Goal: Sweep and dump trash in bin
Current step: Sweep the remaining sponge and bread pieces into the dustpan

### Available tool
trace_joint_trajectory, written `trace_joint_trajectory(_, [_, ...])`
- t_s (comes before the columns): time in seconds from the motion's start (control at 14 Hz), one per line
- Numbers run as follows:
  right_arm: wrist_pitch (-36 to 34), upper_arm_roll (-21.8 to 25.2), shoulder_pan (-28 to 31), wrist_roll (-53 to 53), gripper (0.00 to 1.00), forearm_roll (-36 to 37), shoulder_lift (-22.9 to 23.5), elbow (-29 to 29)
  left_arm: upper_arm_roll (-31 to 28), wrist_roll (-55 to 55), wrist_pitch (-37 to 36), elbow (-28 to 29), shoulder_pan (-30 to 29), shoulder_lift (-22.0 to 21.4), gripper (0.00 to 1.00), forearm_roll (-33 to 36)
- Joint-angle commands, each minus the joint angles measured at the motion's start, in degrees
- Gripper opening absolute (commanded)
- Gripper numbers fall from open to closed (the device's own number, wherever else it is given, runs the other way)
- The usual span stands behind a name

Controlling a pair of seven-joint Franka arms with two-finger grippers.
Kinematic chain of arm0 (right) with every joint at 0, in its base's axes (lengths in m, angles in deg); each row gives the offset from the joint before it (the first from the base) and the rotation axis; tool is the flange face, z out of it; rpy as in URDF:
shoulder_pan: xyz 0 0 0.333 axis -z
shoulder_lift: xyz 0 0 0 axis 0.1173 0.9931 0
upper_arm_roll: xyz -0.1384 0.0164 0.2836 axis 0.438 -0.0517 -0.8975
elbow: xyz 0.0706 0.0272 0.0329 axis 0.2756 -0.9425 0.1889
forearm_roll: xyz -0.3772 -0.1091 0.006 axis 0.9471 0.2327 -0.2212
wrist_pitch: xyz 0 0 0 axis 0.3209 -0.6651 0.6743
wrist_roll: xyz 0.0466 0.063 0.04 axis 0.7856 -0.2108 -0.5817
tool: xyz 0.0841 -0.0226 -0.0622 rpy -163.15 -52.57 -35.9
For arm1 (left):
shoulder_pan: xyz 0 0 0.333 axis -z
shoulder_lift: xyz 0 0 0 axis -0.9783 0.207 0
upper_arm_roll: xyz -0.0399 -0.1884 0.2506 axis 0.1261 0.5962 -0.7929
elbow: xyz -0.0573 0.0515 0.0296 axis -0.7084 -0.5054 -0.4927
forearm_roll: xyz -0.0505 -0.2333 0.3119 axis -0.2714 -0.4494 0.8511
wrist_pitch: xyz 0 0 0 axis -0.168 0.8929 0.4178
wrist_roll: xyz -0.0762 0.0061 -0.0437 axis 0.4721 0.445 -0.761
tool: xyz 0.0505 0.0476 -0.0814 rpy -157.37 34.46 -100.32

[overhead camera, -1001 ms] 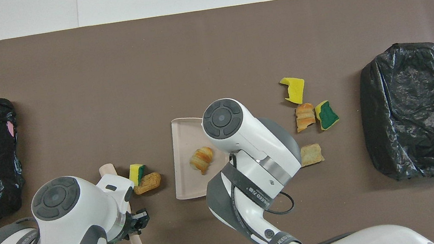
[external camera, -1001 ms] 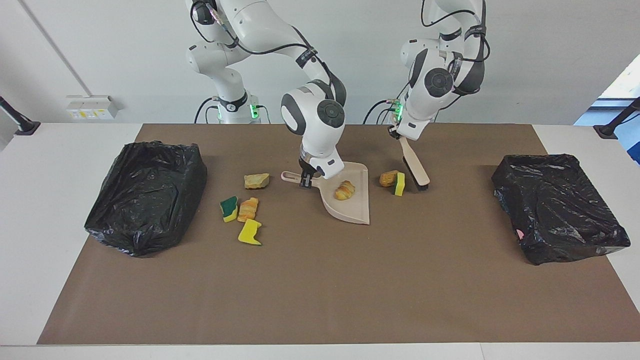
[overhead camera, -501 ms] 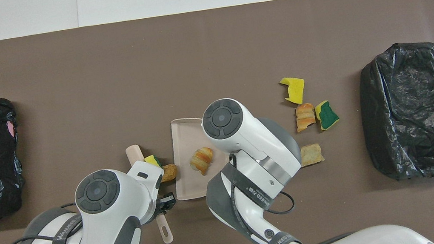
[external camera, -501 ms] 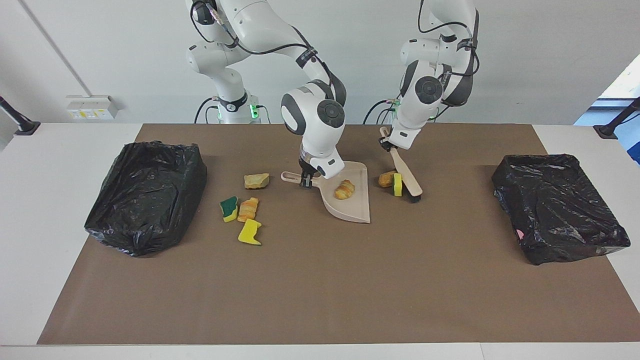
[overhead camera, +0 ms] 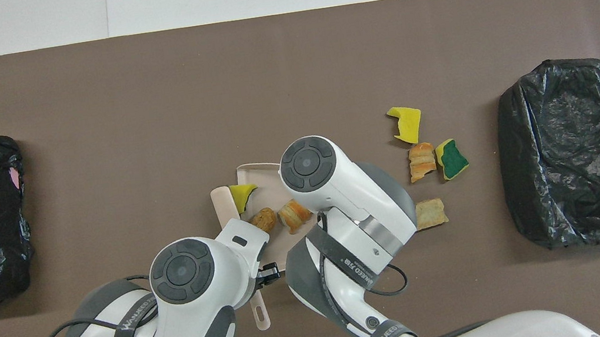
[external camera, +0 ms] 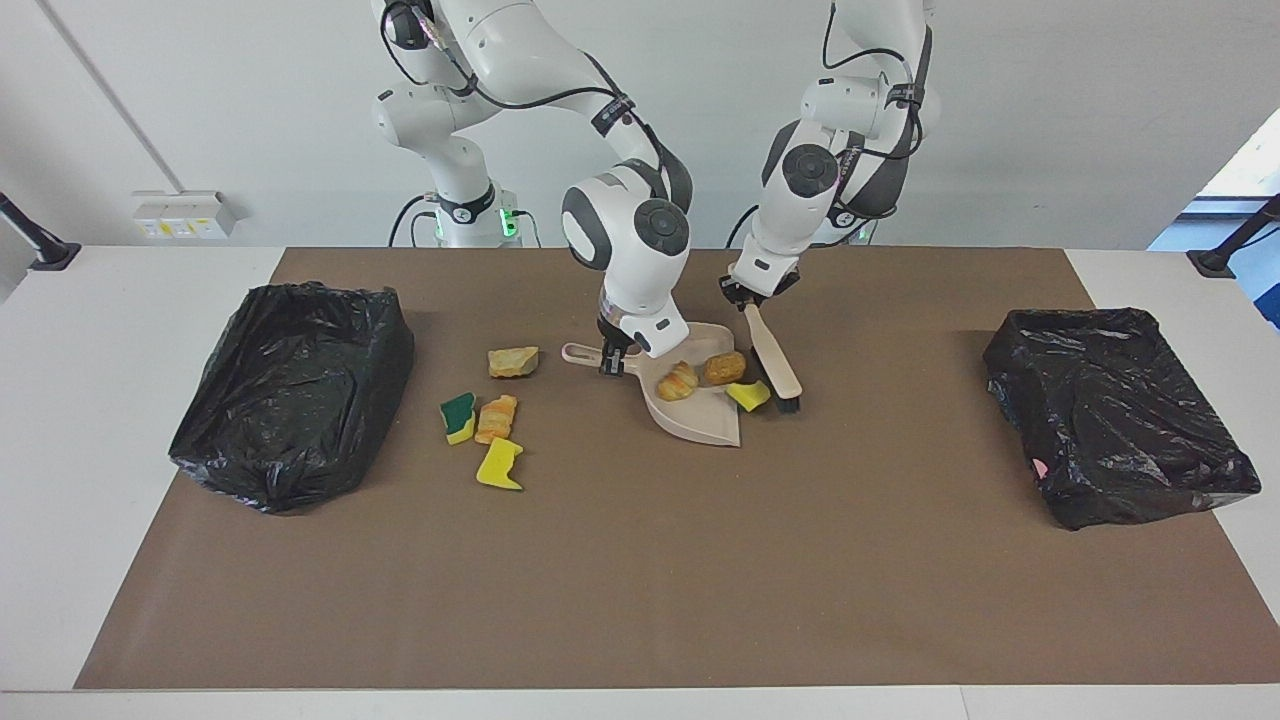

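My right gripper (external camera: 610,362) is shut on the handle of the beige dustpan (external camera: 697,422), which lies flat on the mat. In the pan are a croissant-like lump (external camera: 677,380) and a brown lump (external camera: 724,367). A yellow sponge scrap (external camera: 748,395) sits at the pan's open edge. My left gripper (external camera: 751,297) is shut on the brush (external camera: 775,362), whose bristles touch that scrap. Loose trash lies toward the right arm's end: a tan lump (external camera: 513,361), a green-yellow sponge (external camera: 458,416), an orange lump (external camera: 496,418) and a yellow scrap (external camera: 499,464). The overhead view shows the pan's rim (overhead camera: 252,168) and the brush (overhead camera: 222,203).
Two bins lined with black bags stand on the brown mat, one at the right arm's end (external camera: 290,390) and one at the left arm's end (external camera: 1115,410). The strip of the mat farthest from the robots is bare.
My left gripper has swept the brush toward the dustpan. It pushed the brown lump into the pan and the yellow sponge scrap to its open edge. The croissant lump shifted slightly. The right arm held still.
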Motion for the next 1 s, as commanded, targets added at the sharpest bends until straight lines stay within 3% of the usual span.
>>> trace_joint_trajectory(0.0, [0.76,-0.1,0.07,-1.52,0.0,-0.1,-0.61,-1.04,0.38,5.29,0.39,-4.42,0.36,3.33,0.0,-2.26])
trace_joint_trajectory(0.36, [0.59,-0.1,0.07,-1.52,0.0,-0.1,-0.69,-1.13,0.38,8.63,-6.71,-13.39,0.1,8.17,0.0,-2.26])
trace_joint_trajectory(0.72, [0.59,-0.1,0.07,-1.52,0.0,-0.18,-0.69,-1.13,-0.23,11.37,-16.91,-15.85,-0.69,6.95,0.0,-2.35])
trace_joint_trajectory(0.93, [0.59,-0.1,0.07,-1.52,0.0,-0.1,-0.61,-1.13,-0.32,11.46,-18.78,-16.39,-1.22,5.54,0.0,-5.59])
